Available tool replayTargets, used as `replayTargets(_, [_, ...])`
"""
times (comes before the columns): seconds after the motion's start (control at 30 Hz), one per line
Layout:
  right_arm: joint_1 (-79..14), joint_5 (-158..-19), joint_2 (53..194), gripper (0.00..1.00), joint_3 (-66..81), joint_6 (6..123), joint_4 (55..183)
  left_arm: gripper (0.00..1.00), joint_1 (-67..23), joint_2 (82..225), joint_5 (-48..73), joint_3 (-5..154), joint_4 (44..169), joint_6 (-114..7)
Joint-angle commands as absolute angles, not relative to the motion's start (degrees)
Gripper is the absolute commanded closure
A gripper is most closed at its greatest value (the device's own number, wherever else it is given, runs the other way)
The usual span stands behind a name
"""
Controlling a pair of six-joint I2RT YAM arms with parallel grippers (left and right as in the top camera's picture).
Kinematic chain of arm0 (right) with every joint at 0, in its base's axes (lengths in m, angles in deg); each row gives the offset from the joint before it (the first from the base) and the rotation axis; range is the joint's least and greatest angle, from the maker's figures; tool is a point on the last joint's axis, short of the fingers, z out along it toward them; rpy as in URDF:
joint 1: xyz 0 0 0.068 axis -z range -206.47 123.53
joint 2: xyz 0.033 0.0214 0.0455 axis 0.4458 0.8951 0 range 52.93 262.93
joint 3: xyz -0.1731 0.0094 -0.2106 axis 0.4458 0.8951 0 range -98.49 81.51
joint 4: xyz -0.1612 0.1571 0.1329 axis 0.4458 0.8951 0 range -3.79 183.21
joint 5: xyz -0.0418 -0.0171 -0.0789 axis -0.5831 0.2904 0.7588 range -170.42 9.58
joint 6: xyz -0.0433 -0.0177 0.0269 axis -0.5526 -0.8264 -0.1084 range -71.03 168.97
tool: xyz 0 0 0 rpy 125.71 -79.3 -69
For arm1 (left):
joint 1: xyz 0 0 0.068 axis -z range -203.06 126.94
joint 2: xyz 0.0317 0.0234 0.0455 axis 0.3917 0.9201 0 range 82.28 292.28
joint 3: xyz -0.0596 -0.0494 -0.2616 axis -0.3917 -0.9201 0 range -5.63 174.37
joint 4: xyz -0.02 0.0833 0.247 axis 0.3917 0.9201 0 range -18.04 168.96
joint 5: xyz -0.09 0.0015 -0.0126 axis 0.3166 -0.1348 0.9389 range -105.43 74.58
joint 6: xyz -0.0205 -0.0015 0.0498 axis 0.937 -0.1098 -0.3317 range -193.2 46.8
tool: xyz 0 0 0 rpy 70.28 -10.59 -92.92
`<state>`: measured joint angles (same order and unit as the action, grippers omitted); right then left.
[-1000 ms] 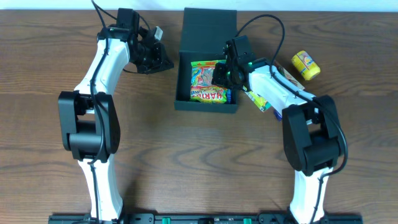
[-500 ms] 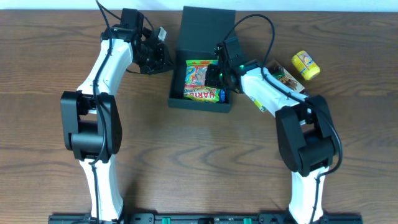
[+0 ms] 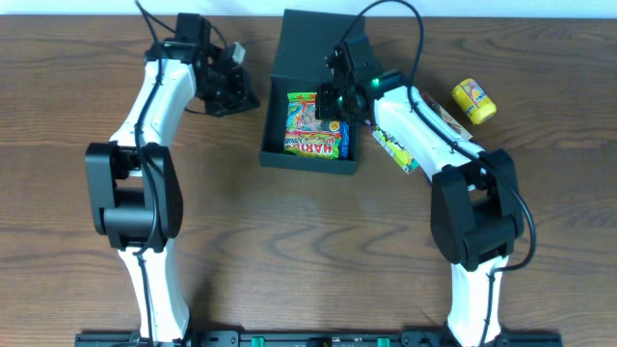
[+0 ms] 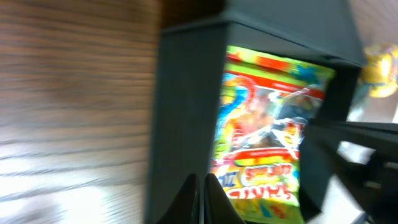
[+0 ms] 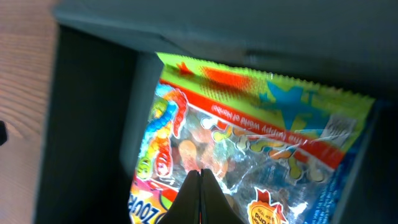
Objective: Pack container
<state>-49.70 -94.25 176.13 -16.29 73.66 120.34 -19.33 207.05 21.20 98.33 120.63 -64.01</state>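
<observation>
A dark teal, square, shallow cardboard container (image 3: 307, 160) sits open on the wooden counter (image 3: 289, 241), with a colourful gummy packet (image 3: 313, 130) inside. The right tool (image 3: 339, 96) (clenched, empty) hovers over the packet, and the left tool (image 3: 243, 93), also clenched, waits beside the box. A yellow snack (image 3: 474, 100) lies outside, so packing looks unfinished.

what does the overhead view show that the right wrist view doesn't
Only the overhead: both arms whole, the left gripper beside the container, its open flap lid, and a yellow snack and another packet on the table by the right arm. Only the right wrist: gummy shapes seen through the clear window of the gummy packet, with the right gripper fingertips pressed together over it. Both: the container with that colourful packet lying inside.
</observation>
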Motion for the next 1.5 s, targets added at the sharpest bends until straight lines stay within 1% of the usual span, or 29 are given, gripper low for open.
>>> replayTargets(0.0, [-49.4,-93.3,176.8,0.99,-19.8,71.3,123.0,0.94,-20.2,204.3,14.6,99.4,122.1,-64.2])
replayTargets(0.07, [-49.4,-92.5,176.7,0.99,-21.6,71.2,125.8,0.94,-20.2,204.8,13.5,98.3,121.9,-64.2])
replayTargets(0.23, [-49.4,-84.1,176.6,0.99,-25.1,71.2,135.2,0.94,-19.9,206.6,15.8,94.7,118.6,-62.4])
replayTargets(0.37, [-49.4,-83.6,176.7,0.99,-24.7,71.4,139.3,0.94,-19.6,207.3,17.9,92.5,116.1,-61.1])
replayTargets(0.93, [-49.7,-83.2,183.3,0.99,-24.1,71.4,141.8,0.94,-17.5,207.6,19.1,90.7,113.0,-60.7])
replayTargets(1.47, [-50.3,-88.8,184.2,0.99,-24.1,69.4,138.1,0.94,-16.1,207.7,19.1,89.2,112.1,-60.3])
